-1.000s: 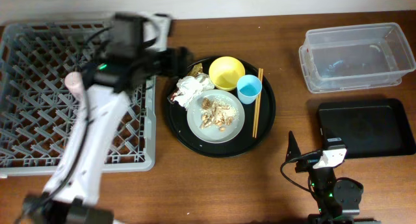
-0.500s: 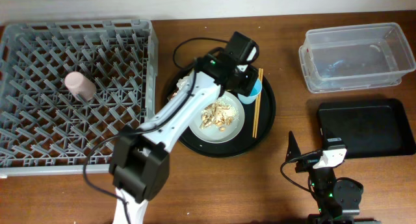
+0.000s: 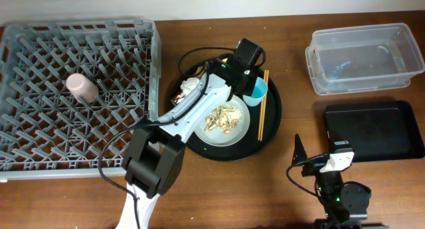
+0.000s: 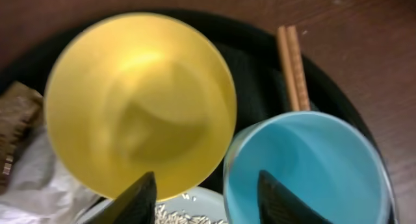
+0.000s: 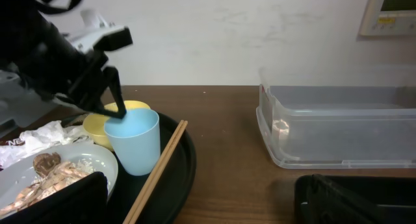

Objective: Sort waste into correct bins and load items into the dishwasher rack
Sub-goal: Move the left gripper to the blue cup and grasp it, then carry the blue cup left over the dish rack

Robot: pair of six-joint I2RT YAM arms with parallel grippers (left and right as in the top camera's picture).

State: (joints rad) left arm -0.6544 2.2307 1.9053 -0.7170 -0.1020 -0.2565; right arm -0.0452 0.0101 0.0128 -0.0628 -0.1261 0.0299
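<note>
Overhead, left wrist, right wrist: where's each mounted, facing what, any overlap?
Overhead: above the table, straight down; left arm over round tray, right arm parked near edge.
Left wrist: down onto yellow bowl, blue cup; own fingertips at bottom.
Right wrist: low, level, toward clear tub; own finger bottom-left.
All share: bowl, cup, chopsticks.

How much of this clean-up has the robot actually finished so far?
Barely begun. Done: the pink cup lies in the dishwasher rack. In hand: the left gripper hangs open at the light-blue cup, nothing lifted. Left: yellow bowl, plate with food scraps, napkins, wrapper and chopsticks, all on the round tray.
</note>
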